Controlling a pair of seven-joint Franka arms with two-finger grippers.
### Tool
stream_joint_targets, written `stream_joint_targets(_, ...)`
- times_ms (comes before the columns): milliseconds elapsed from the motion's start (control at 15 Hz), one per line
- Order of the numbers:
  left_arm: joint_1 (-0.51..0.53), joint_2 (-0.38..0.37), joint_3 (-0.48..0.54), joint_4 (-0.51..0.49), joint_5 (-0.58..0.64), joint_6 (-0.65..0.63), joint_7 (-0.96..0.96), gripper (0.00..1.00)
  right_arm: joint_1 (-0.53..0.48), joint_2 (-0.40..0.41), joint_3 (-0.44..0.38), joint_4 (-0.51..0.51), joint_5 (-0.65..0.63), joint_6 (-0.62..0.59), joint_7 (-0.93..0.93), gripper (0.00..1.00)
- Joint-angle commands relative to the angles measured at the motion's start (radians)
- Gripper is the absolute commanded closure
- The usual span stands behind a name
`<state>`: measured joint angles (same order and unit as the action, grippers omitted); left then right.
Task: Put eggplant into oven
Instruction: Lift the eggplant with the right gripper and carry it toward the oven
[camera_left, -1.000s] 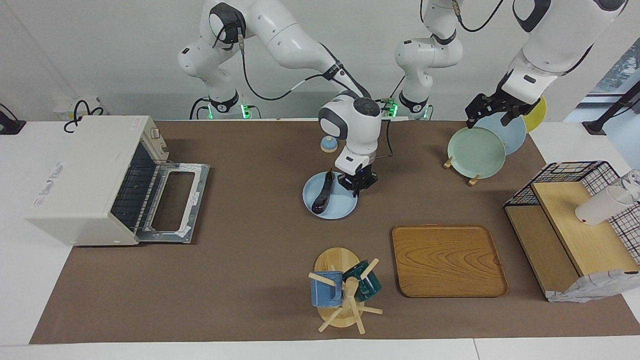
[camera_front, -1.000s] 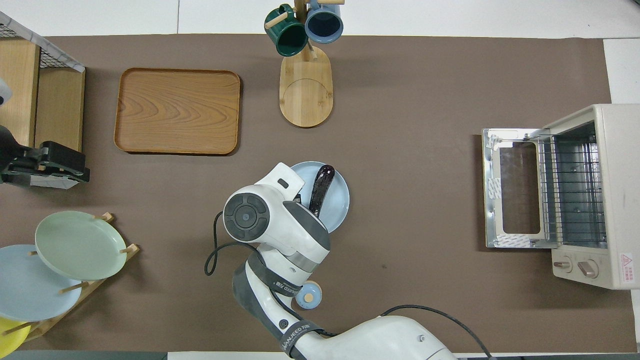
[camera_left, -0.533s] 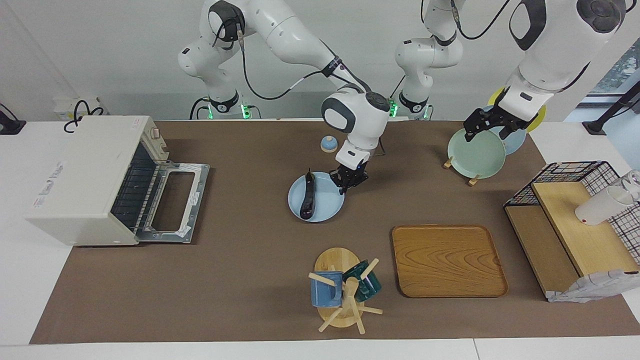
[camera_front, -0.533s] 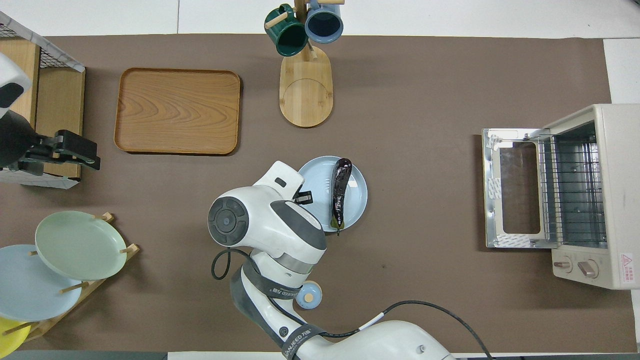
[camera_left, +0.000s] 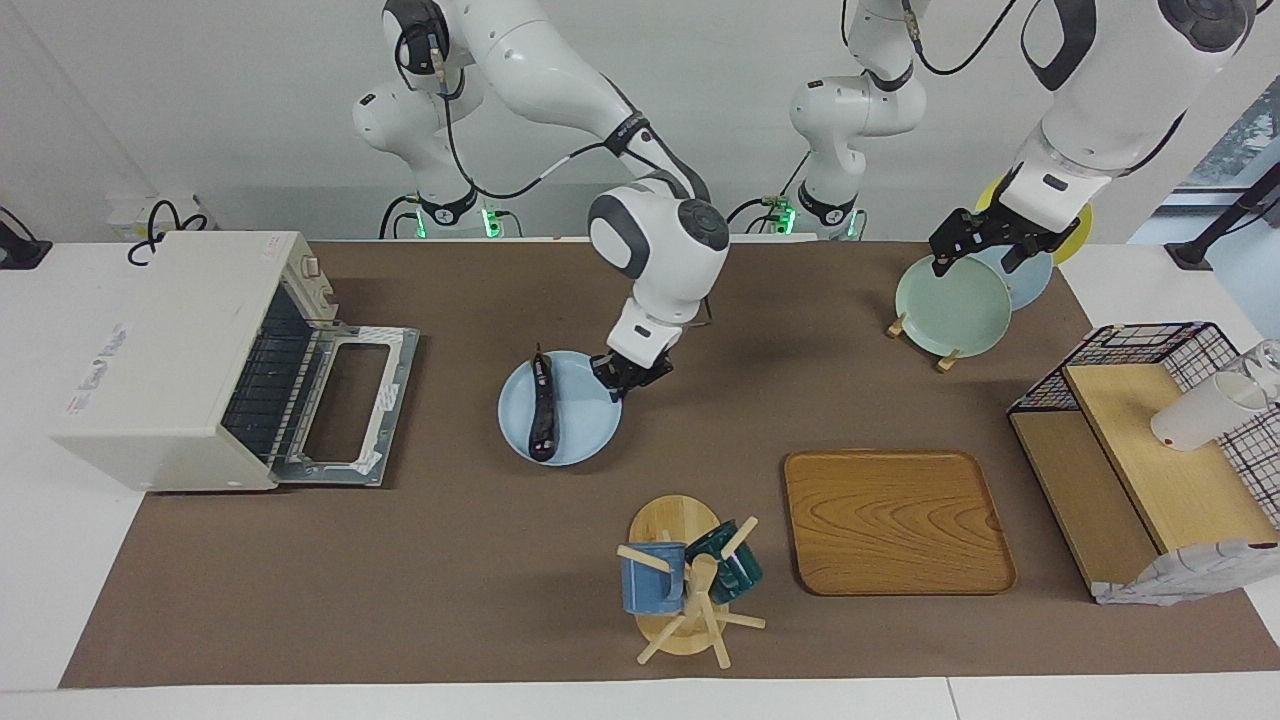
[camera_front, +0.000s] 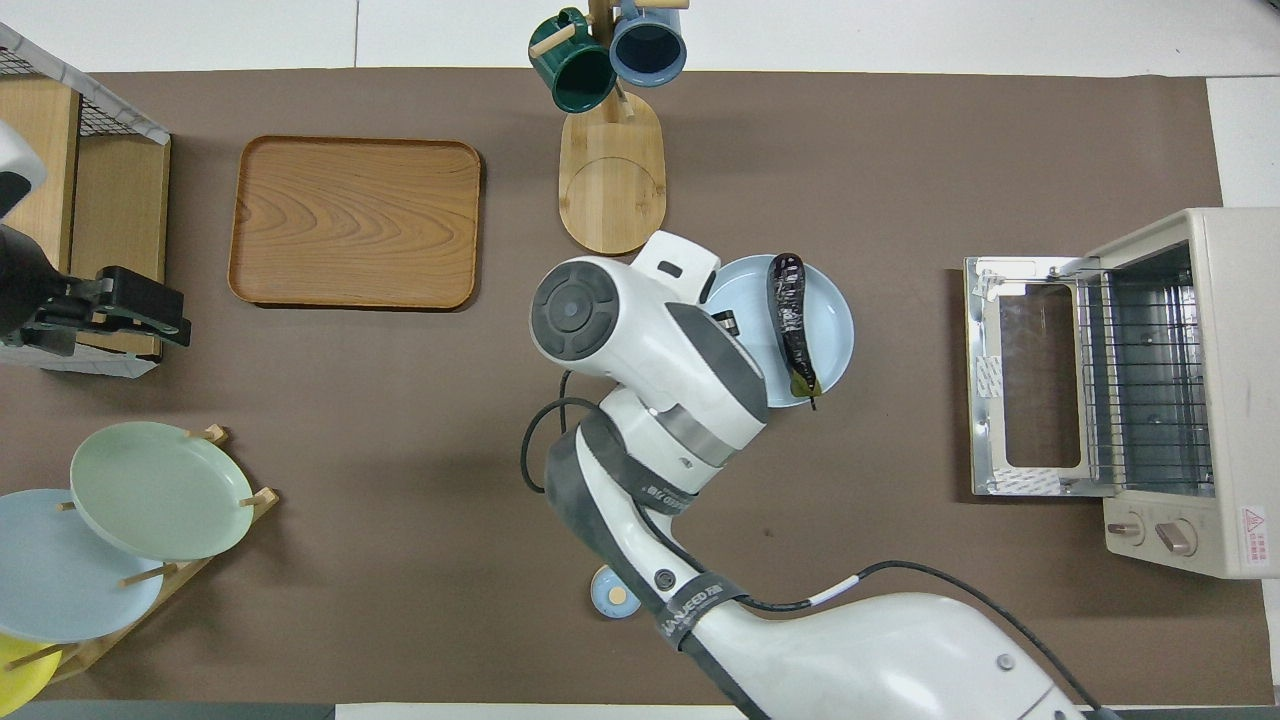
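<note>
Gripping the rim of a round pale blue plate (camera_left: 580, 430), the right gripper (camera_left: 622, 377) has its fingers pinched tight on the edge nearest the left arm's end of the tabletop (camera_left: 480, 560). Across that plate lies the slim, glossy dark purple eggplant (camera_left: 544, 420), stem end pointing toward the robots. The plate sits in front of the boxy cream-white toaster oven (camera_left: 170, 360), well apart from its glass door (camera_left: 345, 405), which is dropped flat open with the wire rack showing inside. The left gripper (camera_left: 985, 240) hangs near the wooden rack of upright plates (camera_left: 950, 300) at the left arm's end, fingers spread wide and holding nothing. A rectangular wooden tray (camera_left: 895, 520) and a wooden mug tree (camera_left: 685, 580) lie farther from the robots.
</note>
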<state>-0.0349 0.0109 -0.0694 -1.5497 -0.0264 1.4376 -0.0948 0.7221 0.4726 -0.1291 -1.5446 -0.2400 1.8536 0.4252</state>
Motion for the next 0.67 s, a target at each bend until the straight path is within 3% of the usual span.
stream_joint_targets(0,-0.005,-0.02,0.005,-0.003,0.019,-0.031,0.012,0.0,-0.048,-0.109,0.011,-0.079,-0.022,-0.066,-0.066,1.0)
stream_joint_targets(267,-0.002,-0.02,0.003,-0.003,0.019,-0.032,0.012,0.0,-0.165,-0.336,0.011,-0.352,-0.038,-0.033,-0.164,1.0)
stream_joint_targets(467,0.004,-0.022,0.003,-0.016,0.008,-0.014,0.003,0.0,-0.257,-0.425,0.011,-0.434,-0.042,-0.027,-0.221,1.0)
stream_joint_targets(600,0.009,-0.028,0.011,-0.038,-0.015,-0.002,-0.019,0.0,-0.318,-0.43,0.009,-0.434,-0.047,-0.048,-0.282,1.0)
